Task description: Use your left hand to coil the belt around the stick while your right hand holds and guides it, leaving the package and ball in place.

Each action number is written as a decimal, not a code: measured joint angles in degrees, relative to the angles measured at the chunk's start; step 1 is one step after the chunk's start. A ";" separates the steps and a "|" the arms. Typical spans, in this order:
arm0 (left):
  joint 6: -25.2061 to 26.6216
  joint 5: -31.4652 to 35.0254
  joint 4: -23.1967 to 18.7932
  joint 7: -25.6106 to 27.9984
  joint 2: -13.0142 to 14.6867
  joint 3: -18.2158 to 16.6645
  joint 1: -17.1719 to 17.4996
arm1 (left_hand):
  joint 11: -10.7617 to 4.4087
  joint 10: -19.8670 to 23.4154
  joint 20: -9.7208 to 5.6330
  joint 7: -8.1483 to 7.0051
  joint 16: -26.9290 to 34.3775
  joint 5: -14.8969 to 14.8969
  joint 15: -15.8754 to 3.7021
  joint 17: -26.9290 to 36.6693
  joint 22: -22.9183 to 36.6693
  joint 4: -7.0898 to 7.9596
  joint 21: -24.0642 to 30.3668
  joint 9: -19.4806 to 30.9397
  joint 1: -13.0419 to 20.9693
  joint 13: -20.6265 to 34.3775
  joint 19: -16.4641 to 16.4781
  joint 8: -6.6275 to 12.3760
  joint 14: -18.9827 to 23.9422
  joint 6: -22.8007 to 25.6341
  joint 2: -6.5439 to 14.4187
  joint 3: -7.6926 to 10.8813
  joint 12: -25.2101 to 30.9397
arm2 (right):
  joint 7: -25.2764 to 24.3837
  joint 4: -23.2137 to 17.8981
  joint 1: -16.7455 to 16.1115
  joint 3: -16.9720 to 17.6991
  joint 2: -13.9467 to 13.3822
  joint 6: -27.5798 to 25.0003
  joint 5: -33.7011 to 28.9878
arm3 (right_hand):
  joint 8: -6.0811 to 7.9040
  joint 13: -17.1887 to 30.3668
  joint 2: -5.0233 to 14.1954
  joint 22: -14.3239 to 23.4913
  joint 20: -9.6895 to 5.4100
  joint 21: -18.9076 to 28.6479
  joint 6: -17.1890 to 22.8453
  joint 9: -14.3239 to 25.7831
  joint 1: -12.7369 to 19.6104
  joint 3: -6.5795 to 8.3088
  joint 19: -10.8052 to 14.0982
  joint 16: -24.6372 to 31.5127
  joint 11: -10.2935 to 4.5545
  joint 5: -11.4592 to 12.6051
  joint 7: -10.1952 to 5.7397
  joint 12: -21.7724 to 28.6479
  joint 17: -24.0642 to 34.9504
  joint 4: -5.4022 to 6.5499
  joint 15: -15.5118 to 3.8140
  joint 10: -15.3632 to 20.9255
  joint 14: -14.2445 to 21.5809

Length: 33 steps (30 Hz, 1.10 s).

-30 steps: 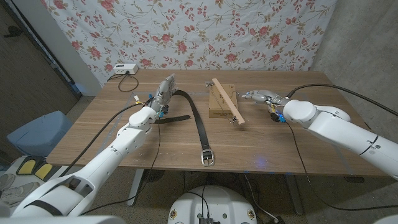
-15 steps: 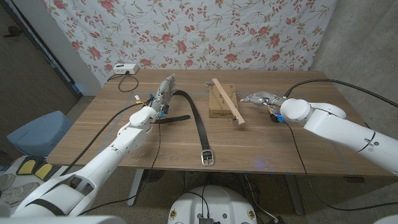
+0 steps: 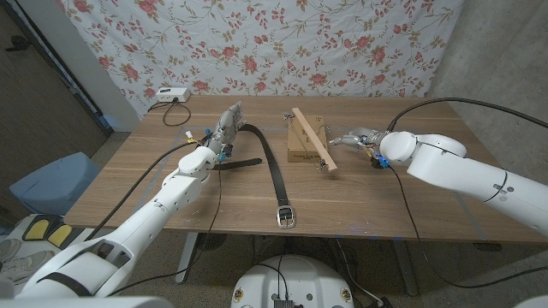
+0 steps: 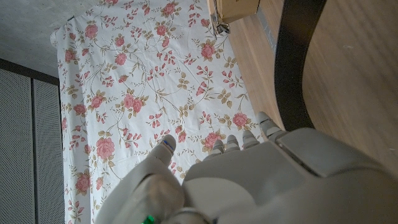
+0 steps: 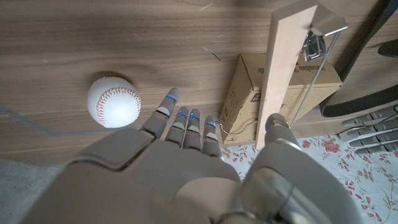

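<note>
Right hand (image 5: 186, 168) of mine hovers spread and empty beside the wooden stick (image 3: 313, 141) on the cardboard package (image 3: 300, 141). Left hand (image 3: 228, 122) stands by the black belt (image 3: 272, 167); it is open and empty.

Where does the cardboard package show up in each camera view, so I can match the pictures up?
Head view: the package sits mid-table, under the wooden stick, right of the belt.
Left wrist view: one corner of it pokes in at the picture's edge, beside the belt.
Right wrist view: it lies just beyond the right hand's fingers, behind the stick.
Shared landmark: the belt.
</note>
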 measured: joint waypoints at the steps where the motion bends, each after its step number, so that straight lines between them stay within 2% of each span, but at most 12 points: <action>1: -0.06 -0.02 0.06 -0.06 -0.01 0.00 -0.01 | 0.00 0.00 0.00 0.00 0.00 0.00 0.00 0.00 0.00 0.00 0.00 0.00 0.00 0.00 0.00 0.00 0.00 0.00 0.00 0.00 0.00 | 0.26 -0.43 1.05 -1.30 0.16 -2.02 -0.76 | 0.00 0.00 -0.05 0.00 0.03 0.00 0.10 0.00 -0.05 0.00 0.03 0.00 0.18 0.00 0.09 0.00 0.00 0.00 0.02 0.18 0.02; 6: -0.19 -0.10 0.23 -0.19 -0.03 -0.03 -0.01 | 0.00 0.00 0.00 0.00 0.00 0.00 0.00 0.00 0.00 0.00 0.00 0.00 0.00 0.00 0.00 0.00 0.00 0.00 0.00 0.00 0.00 | 0.89 -1.57 5.00 -6.22 0.74 -7.32 -3.00 | 0.00 0.00 -0.66 0.00 0.34 0.00 0.40 0.00 -0.20 -0.24 0.34 0.22 -0.04 0.42 0.40 0.34 0.00 -0.22 -0.20 0.40 0.61; 15: -0.45 -0.23 0.42 -0.32 -0.06 -0.15 -0.01 | 0.00 0.00 0.00 0.00 0.00 0.00 0.00 0.00 0.00 0.00 0.00 0.00 0.00 0.00 0.00 0.00 0.00 0.00 0.00 0.00 0.00 | 2.25 -2.67 12.50 -15.05 1.75 -13.63 -4.64 | 0.60 -0.01 -1.42 0.00 0.00 0.00 1.52 -0.01 -0.96 -1.27 0.68 0.22 -0.13 0.44 0.71 0.34 0.27 0.35 -0.50 0.49 1.35; 24: -0.45 -0.32 0.42 -0.39 -0.04 -0.20 0.01 | 0.00 0.00 0.00 0.00 0.00 0.00 0.00 0.00 0.00 0.00 0.00 0.00 0.00 0.00 0.00 0.00 0.00 0.00 0.00 0.00 0.00 | 3.31 -2.76 17.49 -20.53 2.56 -15.74 -4.20 | 0.60 0.26 -2.18 0.00 0.41 0.00 1.52 -0.01 -1.72 -1.73 1.09 0.42 0.19 0.75 0.71 0.33 0.27 0.81 -0.31 0.80 1.53; 33: -0.45 -0.37 0.31 -0.39 0.06 -0.27 0.20 | 0.00 0.00 0.00 0.00 0.00 0.00 0.00 0.00 0.00 0.00 -0.21 0.00 0.00 0.00 0.00 0.00 0.00 0.00 0.00 0.00 0.00 | 3.33 -2.12 23.94 -28.33 4.32 -18.15 -4.15 | 0.60 0.25 -2.53 0.00 0.03 0.00 1.83 -0.01 -2.25 -2.21 2.08 0.42 -0.12 0.89 0.40 0.33 0.26 0.80 -0.74 1.11 1.95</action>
